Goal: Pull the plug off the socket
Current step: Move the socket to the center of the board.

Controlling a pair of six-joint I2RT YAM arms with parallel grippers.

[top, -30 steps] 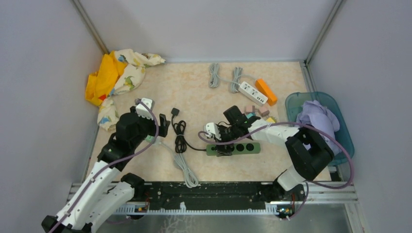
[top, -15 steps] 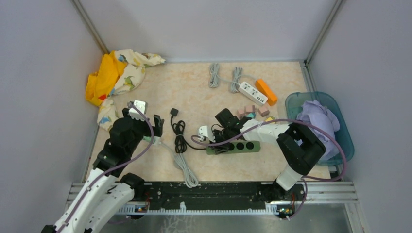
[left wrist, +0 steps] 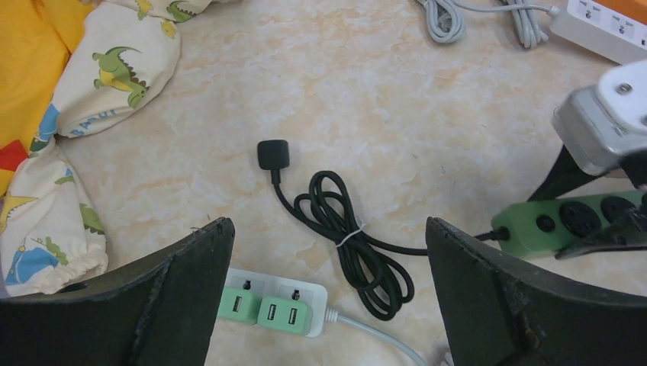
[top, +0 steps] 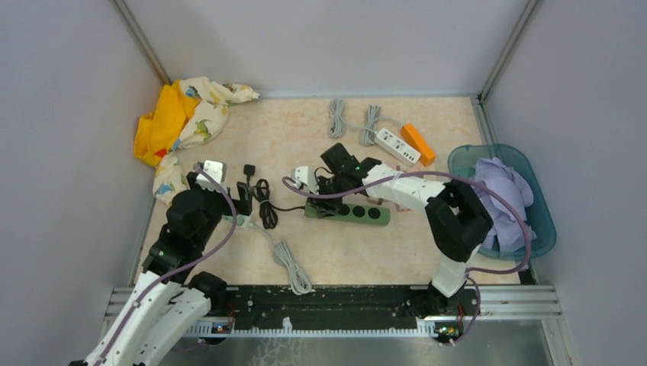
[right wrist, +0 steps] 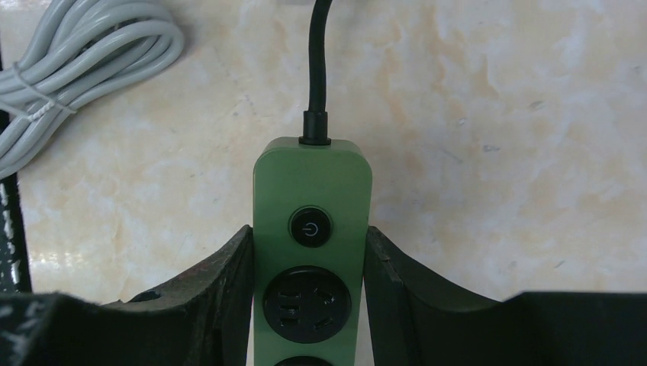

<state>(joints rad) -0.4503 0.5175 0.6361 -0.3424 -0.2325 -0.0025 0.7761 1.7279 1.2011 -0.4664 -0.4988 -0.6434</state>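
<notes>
At the far left a dinosaur-print cloth [top: 191,114] lies heaped, at about 11 o'clock from the left gripper [left wrist: 328,229]; that gripper hangs with its fingers spread wide and nothing between them; under it, at 6 o'clock, lies a white power strip [left wrist: 267,301] with green USB faces, its grey cable [top: 288,259] trailing toward the near edge. The black plug [left wrist: 273,155] lies loose on the table at 11 o'clock from the coiled black cord [left wrist: 355,248], apart from every socket in view, so the separation looks done. The cord runs on at 3 o'clock into the green power strip [right wrist: 313,183]; the right gripper [right wrist: 309,236] is closed on that strip, its fingers [right wrist: 221,282] pressed against both long sides beside the switch, and the sockets that show are bare. To finish well I would keep the strip flat and low, let the cord go slack rather than drag the tied coil and plug across the white strip, and then open squarely. The coil and grey cable crowd the ground between the arms and could snag. At 2 o'clock from the right gripper lie two grey cable bundles [top: 336,118], a second white strip [top: 397,146] and an orange block [top: 418,143]; at 3 o'clock a teal basin [top: 465,152] holds a lilac cloth [top: 496,187], well clear.
</notes>
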